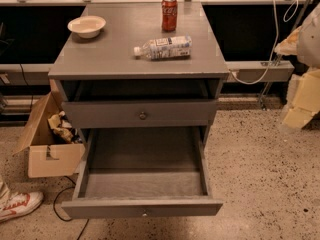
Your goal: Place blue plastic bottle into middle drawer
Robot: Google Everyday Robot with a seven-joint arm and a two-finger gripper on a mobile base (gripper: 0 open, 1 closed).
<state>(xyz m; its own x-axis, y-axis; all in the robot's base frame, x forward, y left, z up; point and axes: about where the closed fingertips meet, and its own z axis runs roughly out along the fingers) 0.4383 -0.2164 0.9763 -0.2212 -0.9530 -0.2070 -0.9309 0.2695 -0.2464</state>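
Camera view: robot arm [310, 31] hangs at far right edge, blurred pale shape reaching downward beside cabinet [100, 59]. Gripper [299, 109] at its lower end, well apart from everything on top; spread wide open.

Blue plastic bottle [163, 48] lies on its side on cabinet top, cap pointing left, just in front of upright red soda can [169, 14]. White bowl [87, 26] at back left. Middle drawer [142, 207] pulled out toward me; upper drawer front [142, 115] shut. Cardboard box [47, 144] on floor, left.

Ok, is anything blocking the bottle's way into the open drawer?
Nothing visible does. The blue plastic bottle lies on the cabinet top; the middle drawer below is pulled out with a bare floor. The Coke can stands behind the bottle. The hand is at the view's right edge.
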